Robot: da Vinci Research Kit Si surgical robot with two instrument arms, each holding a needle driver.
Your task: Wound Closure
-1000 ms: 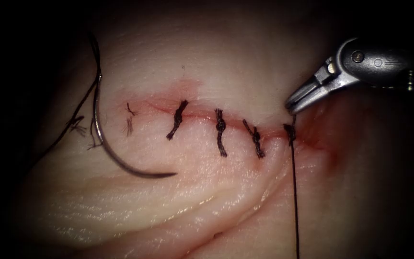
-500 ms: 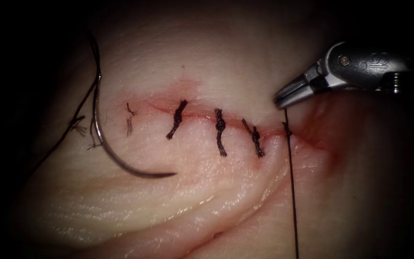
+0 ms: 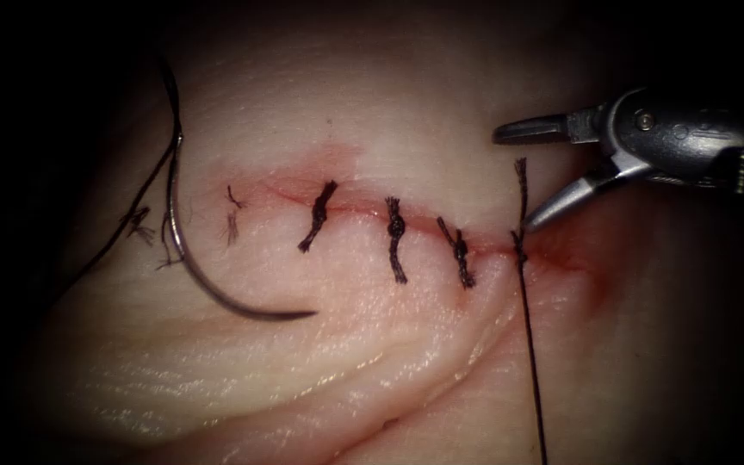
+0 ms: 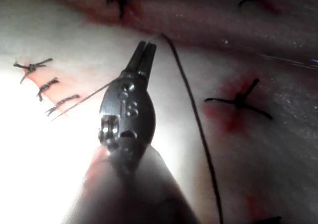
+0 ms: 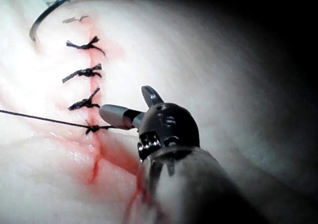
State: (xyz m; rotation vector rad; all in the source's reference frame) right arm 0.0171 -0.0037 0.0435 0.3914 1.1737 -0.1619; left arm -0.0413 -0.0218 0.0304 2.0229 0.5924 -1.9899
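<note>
Upright thread [image 3: 523, 185] stands between the right tool's [image 3: 525, 177] parted jaws.

my right end effector [image 3: 523, 176] has its jaws spread wide, gripping nothing; left end effector [image 4: 144, 52] pinched closed.

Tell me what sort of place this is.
Likely a surgical-robot suturing practice bench: the tissue has a cut closed with knotted stitches, a curved needle lies free on it, and the right end effector is open beside the thread.
</note>
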